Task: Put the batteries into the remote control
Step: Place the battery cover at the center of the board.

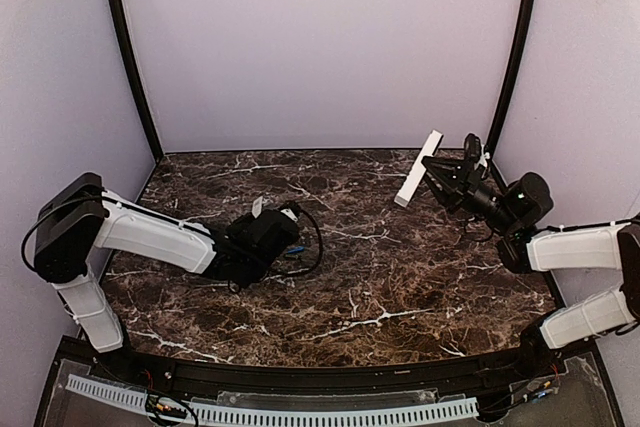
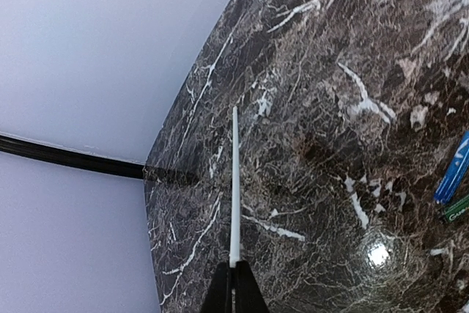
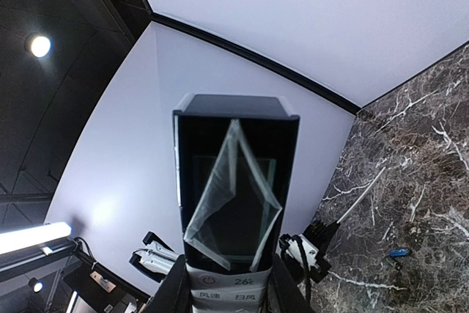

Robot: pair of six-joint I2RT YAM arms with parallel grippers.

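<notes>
My right gripper is shut on the remote control, a slim white bar held above the table's back right. In the right wrist view the remote control points away from me with its dark end outward, and the right gripper clamps its white button end. My left gripper is low over the left middle of the table, shut on a thin white strip seen edge-on between the fingers of the left gripper. A blue battery lies on the marble to its right. The battery also shows beside the left gripper from above.
A green-labelled item lies beside the blue battery. Dark marble table is enclosed by pale walls at the back and sides, with black corner posts. A black cable loops beside the left gripper.
</notes>
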